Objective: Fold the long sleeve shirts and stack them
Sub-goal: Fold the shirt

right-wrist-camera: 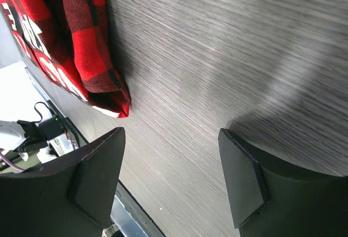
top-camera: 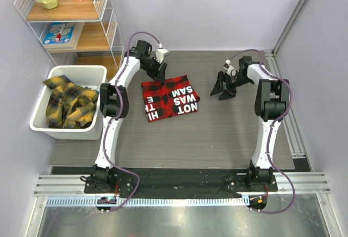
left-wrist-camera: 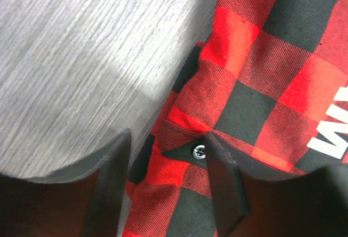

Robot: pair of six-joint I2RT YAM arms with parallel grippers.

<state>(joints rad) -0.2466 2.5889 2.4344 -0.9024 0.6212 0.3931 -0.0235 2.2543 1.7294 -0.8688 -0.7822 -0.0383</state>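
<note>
Judging by how things lie, one shirt is done: the red-and-black flannel shirt (top-camera: 169, 98) sits folded into a rectangle at the middle of the desk (top-camera: 217, 139), lettering up. The left hand (top-camera: 159, 75) hovers open over its upper-left edge, gripping nothing; the right hand (top-camera: 224, 90), open and empty, hangs to the shirt's right. The yellow-and-black shirts (top-camera: 68, 105) lie crumpled in the white bin (top-camera: 81, 69) at left, not yet folded or stacked.

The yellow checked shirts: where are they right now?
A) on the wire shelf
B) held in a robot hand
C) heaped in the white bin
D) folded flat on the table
C: the yellow checked shirts lie crumpled together inside the white bin.
</note>
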